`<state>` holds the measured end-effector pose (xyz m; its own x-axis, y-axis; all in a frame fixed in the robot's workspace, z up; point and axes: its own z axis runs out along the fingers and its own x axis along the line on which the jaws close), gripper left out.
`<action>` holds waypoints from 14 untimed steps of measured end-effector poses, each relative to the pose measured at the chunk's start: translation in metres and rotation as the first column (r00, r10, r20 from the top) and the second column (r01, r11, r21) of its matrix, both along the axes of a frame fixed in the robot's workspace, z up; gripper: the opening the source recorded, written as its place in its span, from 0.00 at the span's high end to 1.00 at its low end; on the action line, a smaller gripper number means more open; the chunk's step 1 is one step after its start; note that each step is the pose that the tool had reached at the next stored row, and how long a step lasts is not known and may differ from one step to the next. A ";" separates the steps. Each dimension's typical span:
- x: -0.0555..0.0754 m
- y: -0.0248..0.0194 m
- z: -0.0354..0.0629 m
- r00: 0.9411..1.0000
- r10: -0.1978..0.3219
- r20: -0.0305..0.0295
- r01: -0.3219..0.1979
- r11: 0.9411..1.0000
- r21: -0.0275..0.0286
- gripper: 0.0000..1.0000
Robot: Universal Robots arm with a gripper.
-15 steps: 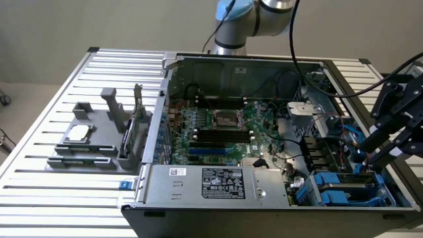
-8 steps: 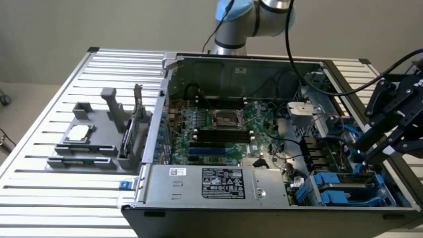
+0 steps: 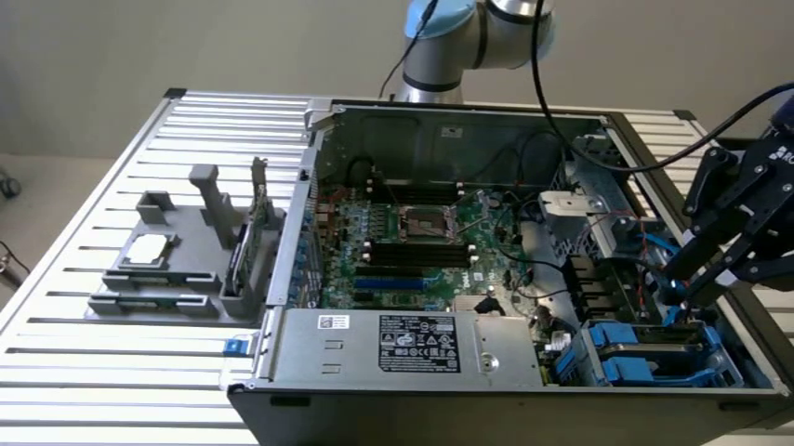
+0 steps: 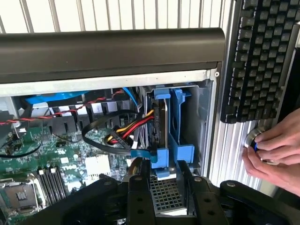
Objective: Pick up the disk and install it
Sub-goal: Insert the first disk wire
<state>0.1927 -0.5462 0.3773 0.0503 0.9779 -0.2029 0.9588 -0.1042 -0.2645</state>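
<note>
Gripper [image 3: 682, 311] sits low at the open computer case [image 3: 496, 395], at the corner toward the exterior view's right, just above the blue drive bay [image 3: 645, 358]. From the wrist view I see its two black fingers [image 4: 140, 197] standing partway apart, with a perforated metal part [image 4: 164, 194] between them right at the bay's near end; whether they actually grip it I cannot tell. Disk [image 4: 161, 124] stands on edge inside the bay, its dark side edge showing between the blue plastic carrier rails [image 4: 180, 136], so it appears seated in the case rather than carried. A bundle of red, yellow and black cables [image 4: 126, 131] runs to the disk's side, and a blue connector [image 4: 140, 152] lies just beside the carrier. Further into the case I see the green motherboard [image 3: 410, 242] with its processor socket [image 3: 419, 223], and the long grey power supply box [image 3: 410, 348] with a white and black sticker along the near wall. On the slatted bench [image 3: 112, 372], toward the exterior view's left of the case, a grey parts holder [image 3: 167, 274] carries a small square silver chip [image 3: 149, 246]. In the wrist view a black keyboard [image 4: 260, 61] lies on the bench beside the case, and a person's hands [image 4: 274, 150] rest on a round knob [image 4: 255, 138] near it.
</note>
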 end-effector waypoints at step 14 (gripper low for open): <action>-0.025 0.0026 -0.0060 0.990 0.003 0.138 -0.003 1.000 0.000 0.64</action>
<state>0.1674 -0.5436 0.3713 0.0745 0.9782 -0.1939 0.9864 -0.1009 -0.1301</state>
